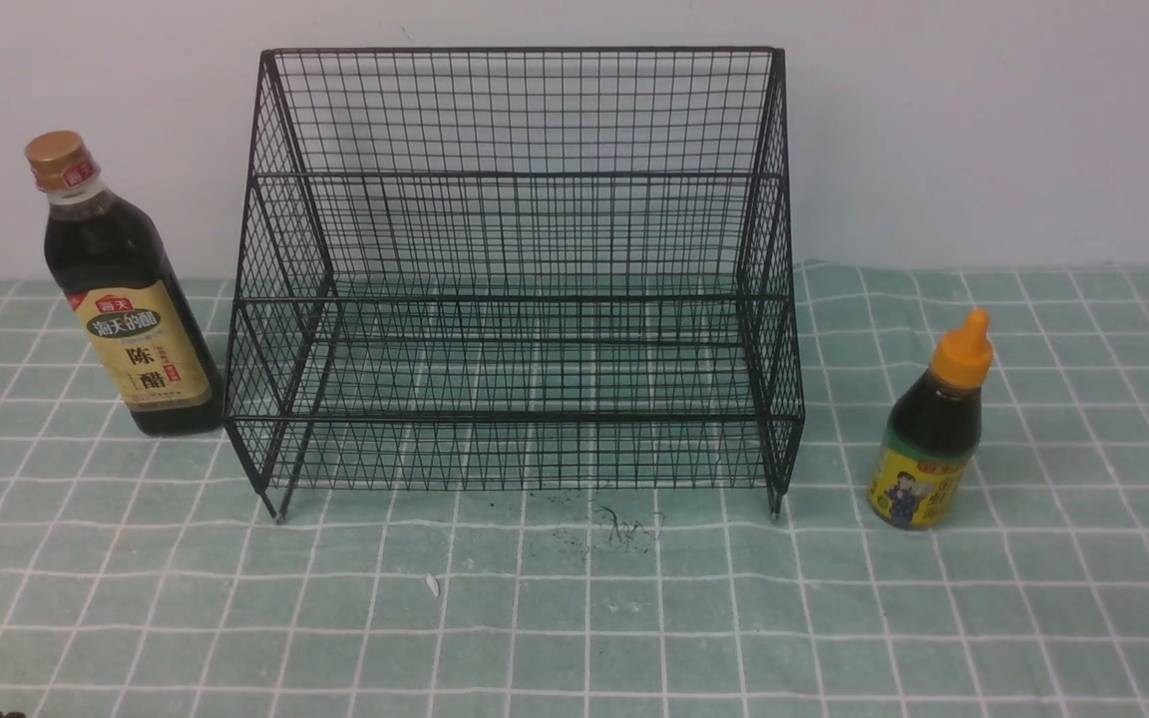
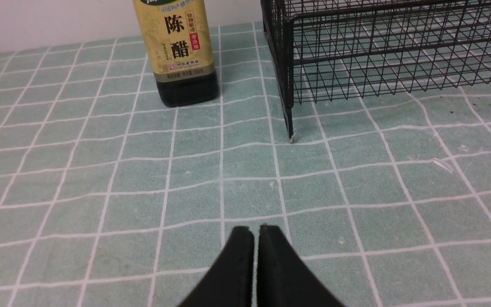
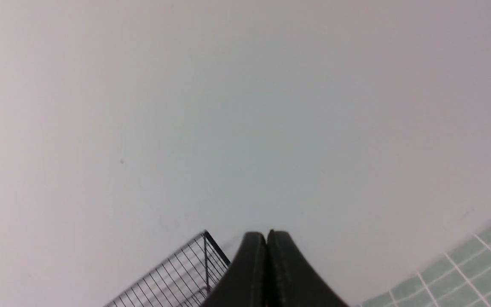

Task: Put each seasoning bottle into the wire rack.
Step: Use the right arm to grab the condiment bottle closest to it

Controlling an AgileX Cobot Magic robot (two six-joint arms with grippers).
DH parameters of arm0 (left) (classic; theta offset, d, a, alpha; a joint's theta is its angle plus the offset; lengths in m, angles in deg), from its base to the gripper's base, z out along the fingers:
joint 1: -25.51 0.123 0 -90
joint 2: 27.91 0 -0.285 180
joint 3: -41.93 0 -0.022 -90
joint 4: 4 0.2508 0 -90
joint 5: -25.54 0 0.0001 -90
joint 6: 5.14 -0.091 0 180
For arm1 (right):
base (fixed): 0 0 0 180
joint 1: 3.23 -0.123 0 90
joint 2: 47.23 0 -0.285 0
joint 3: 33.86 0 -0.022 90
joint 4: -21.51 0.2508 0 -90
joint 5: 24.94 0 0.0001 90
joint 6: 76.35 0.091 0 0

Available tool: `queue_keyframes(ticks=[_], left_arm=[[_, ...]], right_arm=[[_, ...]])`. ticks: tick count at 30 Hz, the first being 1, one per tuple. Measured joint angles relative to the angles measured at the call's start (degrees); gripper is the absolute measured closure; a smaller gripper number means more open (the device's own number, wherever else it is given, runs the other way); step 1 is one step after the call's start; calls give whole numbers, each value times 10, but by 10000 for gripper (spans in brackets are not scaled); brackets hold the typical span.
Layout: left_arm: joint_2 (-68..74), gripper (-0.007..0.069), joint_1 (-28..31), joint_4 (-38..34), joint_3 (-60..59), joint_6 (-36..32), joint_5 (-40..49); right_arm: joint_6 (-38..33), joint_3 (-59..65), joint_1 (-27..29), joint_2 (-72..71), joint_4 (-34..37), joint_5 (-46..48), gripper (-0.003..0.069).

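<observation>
- Rack: the wire rack (image 1: 525, 417) stands on the table (image 1: 634, 638), backed against the wall (image 1: 983, 120) and centred in the front view, with its open side toward the robot. Neither step holds anything.
- Tall bottle: the tall bottle (image 1: 131, 339) (gold cap, tan label) stands upright on the table just beside the rack's left side, outside it. It does not touch the wire.
- Short bottle: the short bottle (image 1: 932, 439) (orange nozzle cap, yellow-green label) stands upright on the table near the rack's right front leg, apart from it.
- Left gripper: the left gripper (image 2: 256, 234) is fully closed and holds nothing. It hangs low over the table, facing the tall bottle's base and the rack's left front leg, well short of both.
- Right gripper: the right gripper (image 3: 267, 236) is fully closed and holds nothing. Its camera shows mostly wall, one upper corner of the rack and a strip of table. The short bottle is not in that view.
- Step in hand: no bottle is in the rack, so the task appears to be at its start, before the first pick.
- Next move: the left arm looks better placed for the tall bottle. The gripper must open wider than the bottle body, advance from the front (the rack side leaves little finger room), close on the body, lift clear of the front rim and set the bottle upright on a step.
</observation>
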Motion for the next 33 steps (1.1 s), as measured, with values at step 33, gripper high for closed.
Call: queue_keyframes(ticks=[33], left_arm=[[0, 627, 0, 0, 0, 0, 0]], right_arm=[[-290, -731, -51, 761, -73, 734, 391]])
